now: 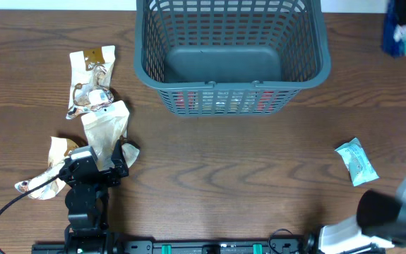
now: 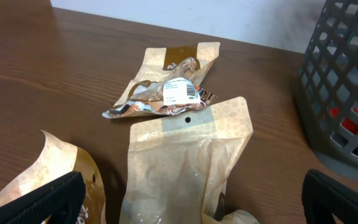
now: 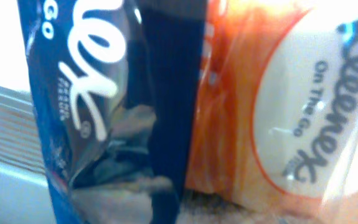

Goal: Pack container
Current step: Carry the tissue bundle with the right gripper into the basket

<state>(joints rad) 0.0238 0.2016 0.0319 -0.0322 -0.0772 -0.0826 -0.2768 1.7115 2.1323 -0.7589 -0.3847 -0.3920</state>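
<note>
The container, a large dark grey lattice basket (image 1: pixel 225 99), stands at the table's far centre. Its bare bottom shows, and something red shows through its front wall. Its corner is at the right of the left wrist view (image 2: pixel 343 87). My left gripper (image 1: pixel 98 166) is open low over a tan pouch (image 1: pixel 105 125), with its fingers (image 2: pixel 191 202) wide on either side of that pouch (image 2: pixel 182 162). The right wrist view is filled by a blue Kleenex pack (image 3: pixel 98 93) and an orange one (image 3: pixel 278 106), very close. No right fingers show.
A crumpled brown snack pouch (image 1: pixel 90 79) lies behind the tan one, also in the left wrist view (image 2: pixel 169 87). Another tan pouch (image 1: pixel 47 173) lies left of the gripper (image 2: pixel 38 180). A teal packet (image 1: pixel 356 162) lies at the right. Blurred blue packs (image 1: pixel 404 32) are at the far right corner. The right arm (image 1: pixel 393 212) is at the front right.
</note>
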